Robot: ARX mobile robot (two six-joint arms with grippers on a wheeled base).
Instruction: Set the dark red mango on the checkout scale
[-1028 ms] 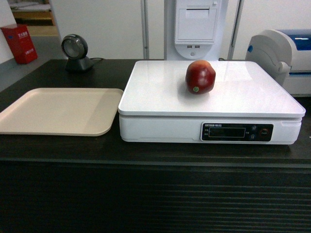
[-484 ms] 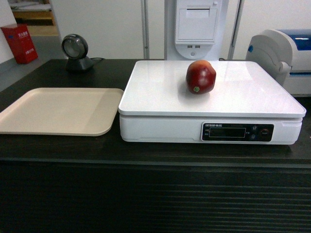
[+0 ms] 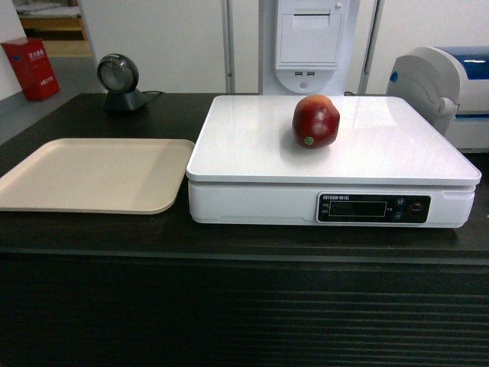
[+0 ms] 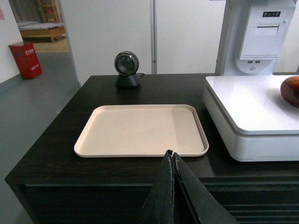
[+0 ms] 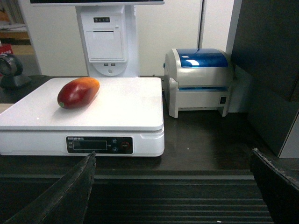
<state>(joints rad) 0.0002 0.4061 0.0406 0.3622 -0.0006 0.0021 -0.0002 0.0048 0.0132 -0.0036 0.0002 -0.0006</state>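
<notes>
Nearest to you, the left gripper hangs low at the front edge of the tabletop with its two dark fingers pressed together and nothing between them; it points toward the beige tray, which lies bare just beside the scale. The right gripper stands spread wide, one finger at each lower corner of its wrist view, empty and well back from the ribbed front of the checkout. Further in, the scale sits on the counter with its display strip facing you, and the dark red mango lies on its white top, a little left of centre and toward the back, free of both grippers and clear of every edge. Behind it stand a round black scanner, a white terminal post and a blue-lidded label printer. You can judge the placing as done: the step in hand looks like the retreat. The next move calls only for keeping both arms off the platform so the fruit rests undisturbed.
</notes>
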